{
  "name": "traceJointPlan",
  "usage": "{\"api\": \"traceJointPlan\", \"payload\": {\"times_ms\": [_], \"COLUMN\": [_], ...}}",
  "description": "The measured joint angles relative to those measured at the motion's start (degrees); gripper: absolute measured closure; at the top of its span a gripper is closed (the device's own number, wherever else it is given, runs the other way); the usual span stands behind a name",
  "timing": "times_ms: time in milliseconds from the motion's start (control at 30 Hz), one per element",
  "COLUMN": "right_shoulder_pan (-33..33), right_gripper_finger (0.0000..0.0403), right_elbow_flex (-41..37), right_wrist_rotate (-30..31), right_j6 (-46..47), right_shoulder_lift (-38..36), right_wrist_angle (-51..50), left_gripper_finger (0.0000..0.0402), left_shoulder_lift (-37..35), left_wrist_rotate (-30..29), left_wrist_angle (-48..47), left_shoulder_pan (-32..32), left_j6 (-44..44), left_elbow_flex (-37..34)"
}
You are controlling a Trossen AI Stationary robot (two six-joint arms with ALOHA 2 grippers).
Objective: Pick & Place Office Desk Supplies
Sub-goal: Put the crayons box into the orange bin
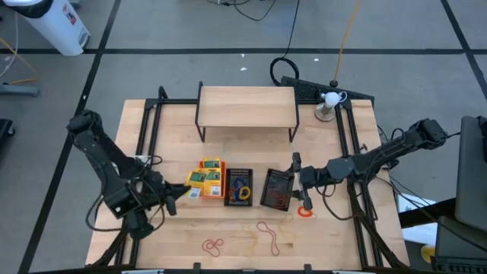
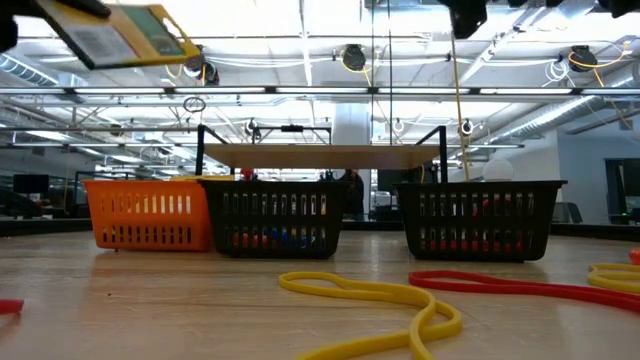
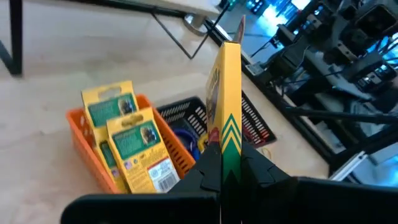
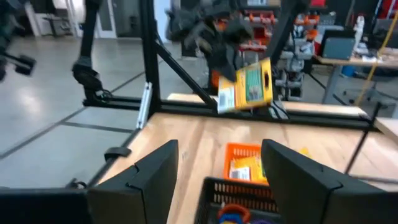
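My left gripper (image 1: 176,196) is shut on a yellow-and-green pack (image 1: 192,192), held in the air just left of the orange mesh bin (image 1: 207,176); the low view shows the pack (image 2: 125,35) high above the table. The orange bin (image 3: 134,146) holds more packs, standing on end. Beside it stand two black mesh bins, the middle one (image 1: 238,186) with blue and orange rubber bands, the right one (image 1: 278,189) with red inside. My right gripper (image 1: 296,180) hovers open at the right bin's right side, nothing between its fingers (image 4: 217,180). My left gripper pinches one end of the pack (image 3: 229,163) between its two fingers, one on each flat face. The fingers come from the table's left, slanting a little down. The pack sticks out beyond the fingertips, edge-on in the wrist view, lifted clear of the table and the bin.
Loose rubber bands lie on the near part of the table: a red one (image 1: 213,245), a tan one (image 1: 268,234), an orange-red one (image 1: 306,211). A light wooden shelf (image 1: 246,105) with black legs stands at the far middle. A white object (image 1: 330,100) sits at the far right.
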Motion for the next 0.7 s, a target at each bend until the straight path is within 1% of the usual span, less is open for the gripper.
{"api": "traceJointPlan", "payload": {"times_ms": [200,400,500,633,700], "right_shoulder_pan": [1.27,1.21,1.20,1.20,1.20], "right_gripper_finger": [0.0186,0.0188,0.0187,0.0188,0.0189], "right_elbow_flex": [0.00,0.00,0.00,0.00,0.00], "right_wrist_rotate": [0.02,0.08,0.26,0.26,0.26], "right_j6": [-2.36,-4.10,-4.95,-5.44,-5.59], "right_shoulder_lift": [0.00,0.01,0.00,0.00,0.00], "right_wrist_angle": [2.50,2.75,3.10,3.62,3.60], "left_gripper_finger": [0.0401,0.0401,0.0401,0.0401,0.0401], "left_shoulder_lift": [-0.75,-0.77,-0.75,-0.75,-0.75], "left_wrist_rotate": [-1.53,-1.36,2.69,6.28,9.00], "left_wrist_angle": [16.92,26.97,31.08,34.83,36.03], "left_shoulder_pan": [-0.31,1.99,4.29,7.73,9.72], "left_j6": [0.71,4.48,7.79,12.87,14.75], "left_elbow_flex": [-9.96,-13.54,-14.23,-14.25,-14.25]}}
